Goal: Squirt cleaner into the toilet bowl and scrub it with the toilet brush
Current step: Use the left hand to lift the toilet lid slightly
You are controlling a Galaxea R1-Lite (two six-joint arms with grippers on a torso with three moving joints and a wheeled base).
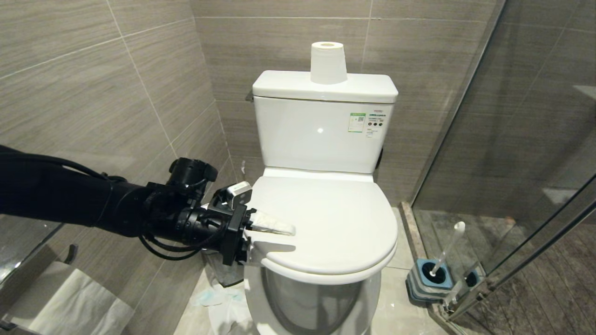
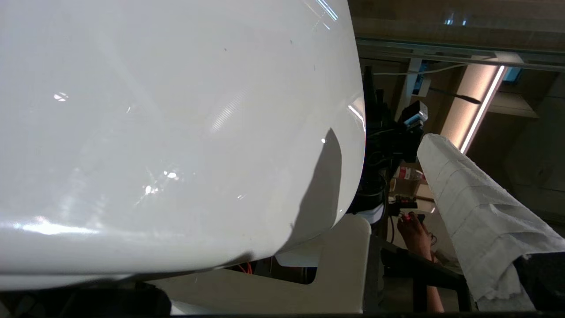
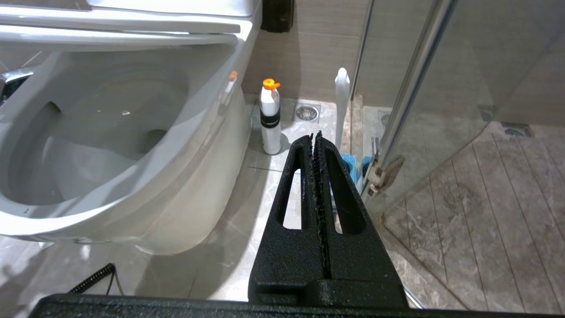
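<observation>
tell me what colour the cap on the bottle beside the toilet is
Orange, on a white bottle with a black band, standing on the floor. It shows best in the right wrist view.

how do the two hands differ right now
The left hand is open, its pale wrapped fingers straddling the left edge of the partly raised toilet lid; the right hand is shut, holding nothing. The left reaches over the toilet at work, while the right hangs low beside the toilet bowl, pointing toward the toilet brush and a white bottle on the floor. The left hand's fingers look white; the right's are bare black.
</observation>
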